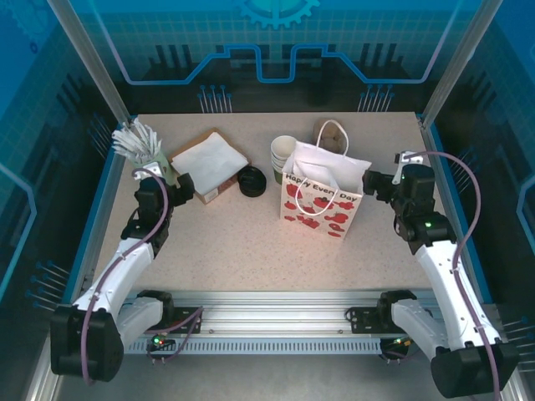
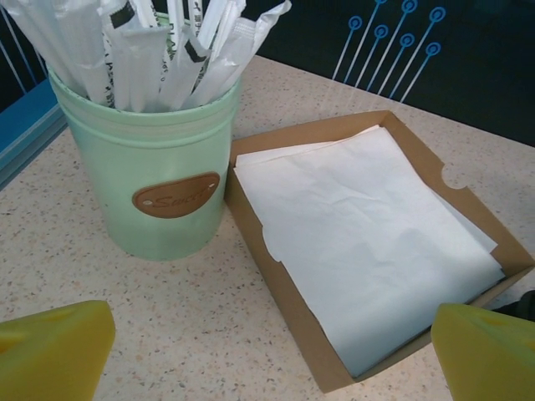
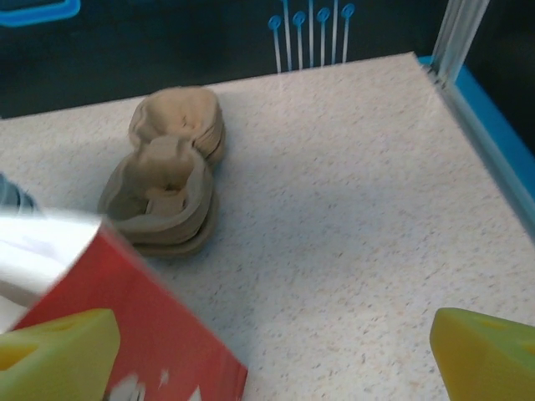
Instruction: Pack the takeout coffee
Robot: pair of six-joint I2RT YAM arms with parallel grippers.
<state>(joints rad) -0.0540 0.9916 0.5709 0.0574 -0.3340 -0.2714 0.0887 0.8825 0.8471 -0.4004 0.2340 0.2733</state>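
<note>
Your left end effector (image 2: 267,347) and right end effector (image 3: 267,351) are spread, empty. You cannot tell where the coffee sits; the bag (image 1: 324,200) may hide it. Expect light, crushable paper: pinch gently below the rim.

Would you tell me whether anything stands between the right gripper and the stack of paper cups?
Yes: the gift bag stands upright between the open right gripper and the stack of paper cups, which sits at the bag's far left corner.
</note>
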